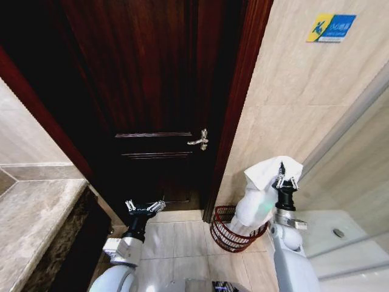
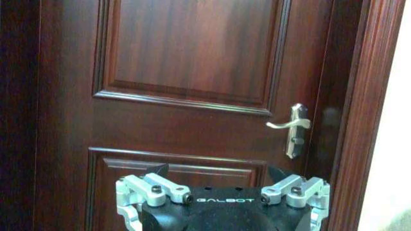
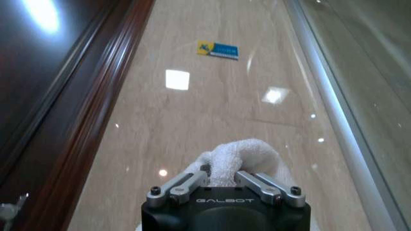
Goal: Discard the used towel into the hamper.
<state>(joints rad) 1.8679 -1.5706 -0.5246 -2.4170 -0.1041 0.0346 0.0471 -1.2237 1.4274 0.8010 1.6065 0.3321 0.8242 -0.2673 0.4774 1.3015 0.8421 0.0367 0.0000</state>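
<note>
A white towel (image 1: 262, 188) hangs from my right gripper (image 1: 284, 176), which is shut on its top fold, raised above the floor by the beige tiled wall. The towel's lower end drapes down toward the hamper (image 1: 231, 234), a dark reddish-brown wire basket standing on the floor at the foot of the door frame. In the right wrist view the towel (image 3: 247, 156) bunches between the fingers of the right gripper (image 3: 224, 177). My left gripper (image 1: 145, 208) is open, held low in front of the door, with nothing in it; in the left wrist view the left gripper (image 2: 218, 180) faces the door panels.
A dark wooden door (image 1: 152, 91) with a silver lever handle (image 1: 199, 140) fills the middle. A marble counter (image 1: 30, 225) lies at the left. A glass shower panel (image 1: 352, 182) stands at the right. A blue and yellow sticker (image 1: 331, 27) is on the wall.
</note>
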